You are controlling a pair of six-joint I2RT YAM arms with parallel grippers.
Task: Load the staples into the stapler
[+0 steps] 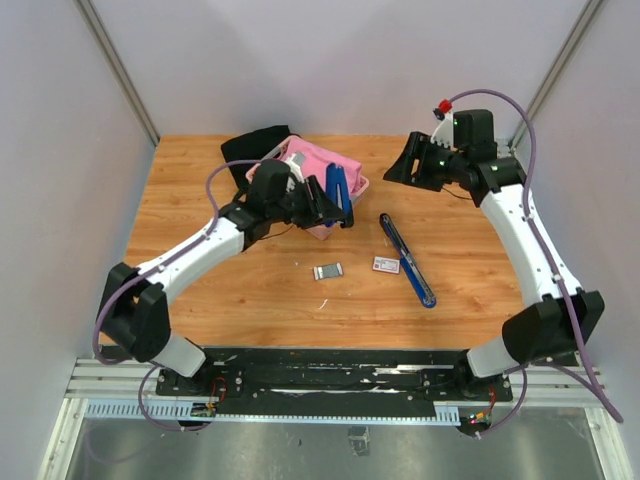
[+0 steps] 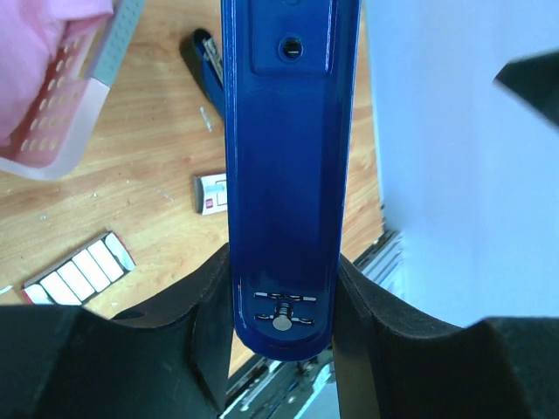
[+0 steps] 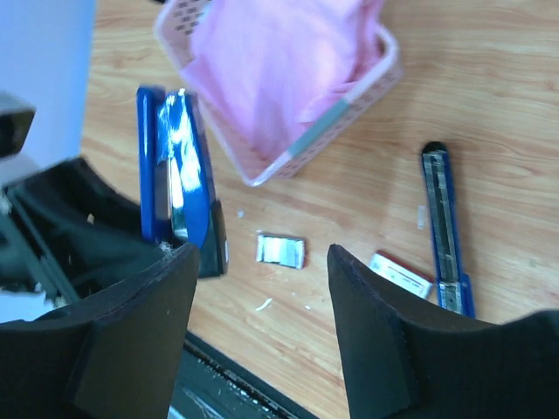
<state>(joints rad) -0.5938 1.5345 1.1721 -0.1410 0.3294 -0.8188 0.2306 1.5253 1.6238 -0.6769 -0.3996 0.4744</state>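
My left gripper [image 1: 322, 205] is shut on the blue stapler body [image 1: 337, 190] and holds it upright above the table by the pink basket. In the left wrist view the body [image 2: 284, 175] fills the gap between the fingers [image 2: 201, 323]. A second long blue stapler part [image 1: 408, 260] lies flat on the table at centre right. The staples [image 1: 328, 271], a small silvery block, lie on the wood near the middle, with the white and red carton [image 1: 386, 264] to their right. My right gripper [image 1: 408, 165] is open and empty, raised at the back right. It looks down on the staples [image 3: 279, 250].
A pink basket [image 1: 355, 185] holding pink cloth stands at the back centre, with a black cloth [image 1: 250, 148] behind it. White scraps lie near the staples. The black rail runs along the table's near edge [image 1: 330, 360].
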